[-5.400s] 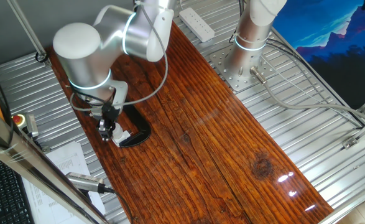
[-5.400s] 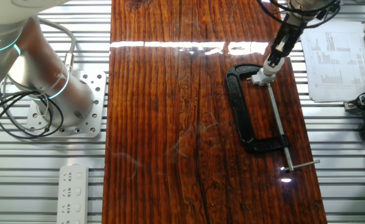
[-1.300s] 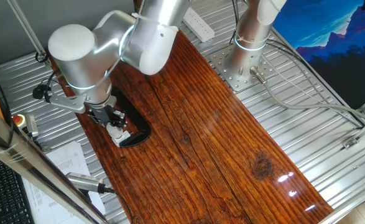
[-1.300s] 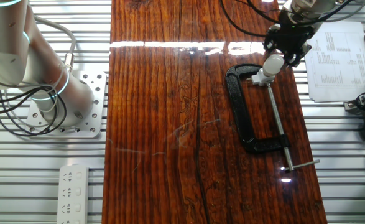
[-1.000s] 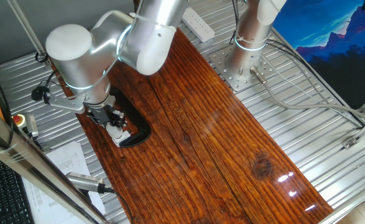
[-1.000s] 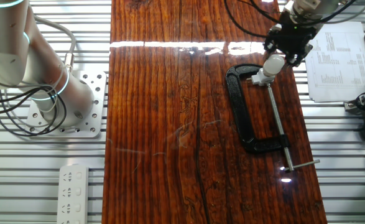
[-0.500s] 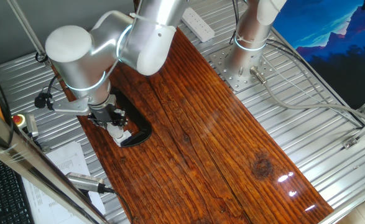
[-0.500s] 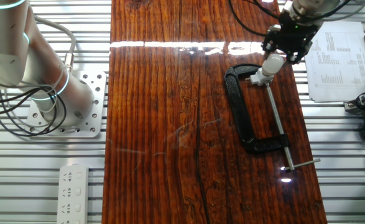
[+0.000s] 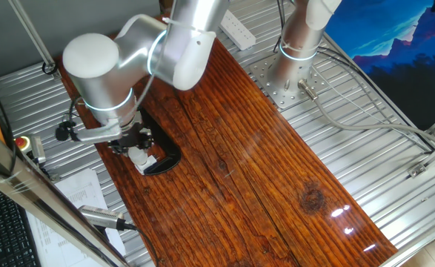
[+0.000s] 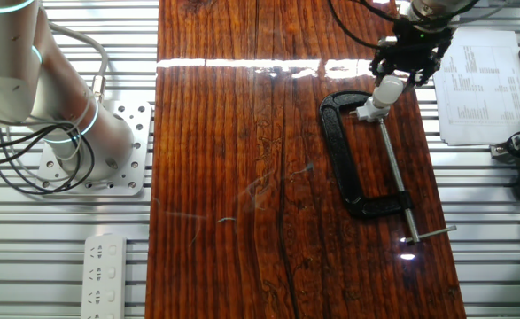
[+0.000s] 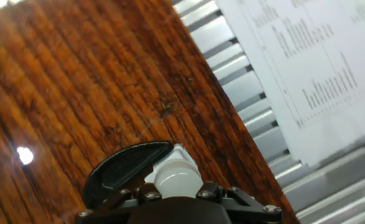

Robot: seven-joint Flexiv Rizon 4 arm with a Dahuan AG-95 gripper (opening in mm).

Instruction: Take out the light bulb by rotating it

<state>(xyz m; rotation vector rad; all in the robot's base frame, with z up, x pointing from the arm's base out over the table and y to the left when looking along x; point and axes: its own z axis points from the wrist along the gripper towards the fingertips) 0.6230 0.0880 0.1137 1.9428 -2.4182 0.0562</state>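
Note:
The light bulb [image 9: 137,154] [image 10: 388,89] is a small white dome standing in a white socket block [image 9: 149,162] [image 10: 367,108] near the wooden table's edge. A black C-clamp [image 9: 170,156] [image 10: 337,155] lying flat on the wood grips the block. My gripper [image 9: 135,146] [image 10: 395,78] comes down from above, shut on the bulb with black fingers on either side. In the hand view the bulb's dome [image 11: 177,177] shows between the fingers of the gripper [image 11: 177,190], with the clamp jaw [image 11: 124,167] beside it. The bulb's base is hidden.
Printed papers [image 10: 477,85] [image 11: 306,56] lie on the metal slats just past the table edge. A silver cylindrical tool [image 9: 103,216] and a red button [image 9: 22,142] sit near them. A second arm's base [image 9: 292,58] and a power strip [image 9: 234,28] stand at the far side.
My wrist has turned about the bulb's axis: the side fitting on the hand swung round and lower in the fixed view. The bulb, socket block and clamp stay in place.

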